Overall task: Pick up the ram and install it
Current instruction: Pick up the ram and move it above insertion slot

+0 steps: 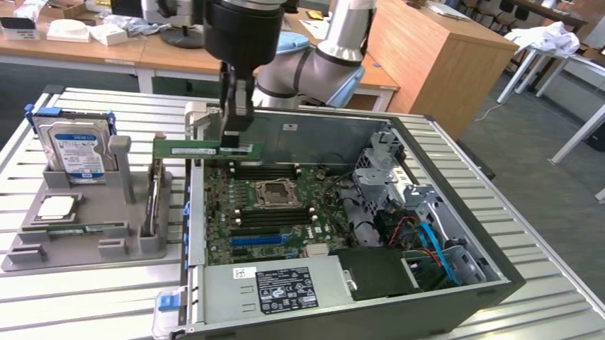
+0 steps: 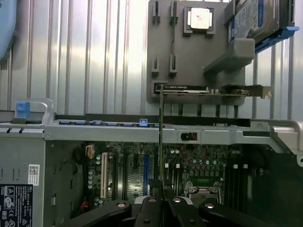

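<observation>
- Tabletop (image 1: 85,304) of ribbed metal carries everything. The open computer case (image 1: 426,306) takes the half toward the exterior view's right edge, and a grey holder (image 1: 85,248) sits near the exterior view's left edge.
- Motherboard (image 1: 236,205) lies exposed on the case floor. Its dark memory slots (image 1: 274,214) beside the central socket look empty, so I judge the install step not yet done.
- Power supply (image 1: 236,283) fills the case's near corner on the holder's side. Its black label (image 1: 286,290) carries white print and symbols too small to read.
- Hard drive (image 1: 78,152) stands in the holder toward the table's far corner. Its blue-white label shows lines of print, but no brand can be made out.
- Gripper (image 1: 236,138) hangs over the case's far corner nearest the holder, its jaws pinching the ram.
- Ram (image 1: 189,149) is off the holder and in the air, level with its long edge down. It straddles the case wall above the board and touches no slot, so 1 of 2 steps, the pickup, is done. No writing on it can be read.
- Processor chip (image 1: 57,207) lies flat in the holder, with no legible marking.
</observation>
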Robot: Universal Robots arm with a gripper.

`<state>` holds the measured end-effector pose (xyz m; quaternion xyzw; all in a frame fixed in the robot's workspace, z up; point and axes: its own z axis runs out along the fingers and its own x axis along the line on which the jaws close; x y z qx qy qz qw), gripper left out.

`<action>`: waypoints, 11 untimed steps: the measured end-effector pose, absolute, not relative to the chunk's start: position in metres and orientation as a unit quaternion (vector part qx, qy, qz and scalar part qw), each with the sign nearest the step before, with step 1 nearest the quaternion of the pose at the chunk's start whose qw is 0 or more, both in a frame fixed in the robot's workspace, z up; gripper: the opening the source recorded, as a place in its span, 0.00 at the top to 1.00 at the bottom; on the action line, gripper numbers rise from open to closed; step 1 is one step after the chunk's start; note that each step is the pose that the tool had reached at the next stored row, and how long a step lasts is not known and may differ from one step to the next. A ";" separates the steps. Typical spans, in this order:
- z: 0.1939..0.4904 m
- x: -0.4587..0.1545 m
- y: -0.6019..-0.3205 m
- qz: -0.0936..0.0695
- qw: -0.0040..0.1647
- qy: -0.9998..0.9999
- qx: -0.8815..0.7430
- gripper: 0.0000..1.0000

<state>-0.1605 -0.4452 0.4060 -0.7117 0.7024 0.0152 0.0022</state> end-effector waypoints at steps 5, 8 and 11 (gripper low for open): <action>0.406 -0.146 -0.445 0.015 0.002 0.702 -0.712 0.89; 0.406 -0.138 -0.445 0.015 0.002 0.702 -0.712 0.89; 0.406 -0.129 -0.445 0.015 0.002 0.702 -0.712 0.89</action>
